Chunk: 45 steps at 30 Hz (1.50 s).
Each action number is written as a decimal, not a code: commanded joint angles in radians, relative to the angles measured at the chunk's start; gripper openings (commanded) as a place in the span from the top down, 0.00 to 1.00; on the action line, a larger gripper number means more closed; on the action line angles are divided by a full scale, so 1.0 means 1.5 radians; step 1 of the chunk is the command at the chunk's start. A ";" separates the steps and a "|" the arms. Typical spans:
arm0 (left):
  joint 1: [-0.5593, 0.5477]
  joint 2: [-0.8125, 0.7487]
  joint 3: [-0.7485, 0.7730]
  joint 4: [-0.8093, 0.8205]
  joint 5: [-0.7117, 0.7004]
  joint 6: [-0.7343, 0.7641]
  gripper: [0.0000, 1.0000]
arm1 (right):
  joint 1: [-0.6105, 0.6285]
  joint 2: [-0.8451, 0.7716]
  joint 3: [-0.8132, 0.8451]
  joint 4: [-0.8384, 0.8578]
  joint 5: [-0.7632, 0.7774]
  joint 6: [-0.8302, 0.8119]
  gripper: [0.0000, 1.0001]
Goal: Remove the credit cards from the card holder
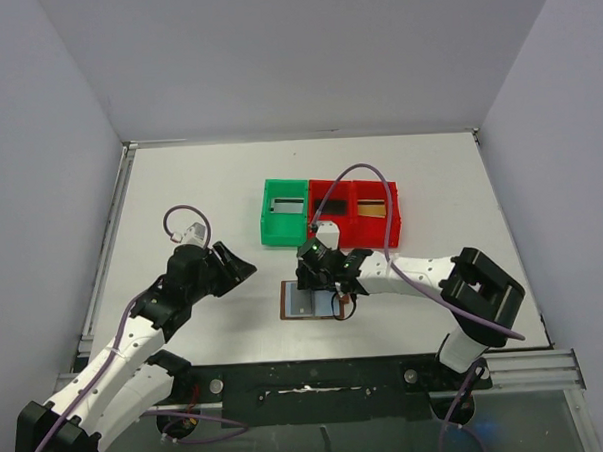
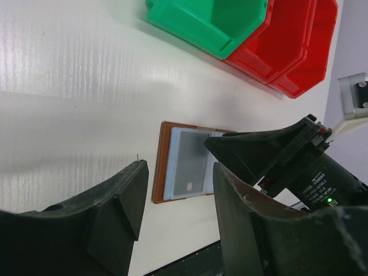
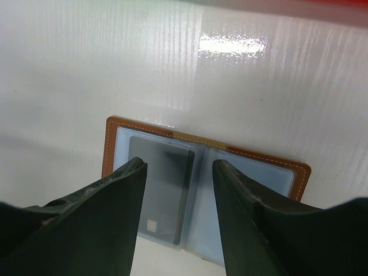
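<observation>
The open brown leather card holder [image 3: 108,150]: smooth, low-sheen hide with pale stitching along the edge. Its inner pockets [image 3: 261,172]: pale blue-grey clear plastic film, slightly glossy. The grey rectangular credit card [image 3: 164,184] behind the film: smooth plastic, dull sheen. The white table [image 3: 86,69]: glossy, finely ribbed sheet, throwing bright reflections. The green bin [image 2: 195,26] and red bins [image 2: 282,46]: moulded plastic, smooth, semi-gloss. The black fingers [image 3: 112,207] of the right gripper [image 3: 178,167]: matt, grainy, plastic by appearance.
</observation>
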 commanded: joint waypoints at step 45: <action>-0.045 0.119 -0.032 0.204 0.144 -0.003 0.59 | -0.110 -0.021 -0.259 0.299 -0.206 0.123 0.94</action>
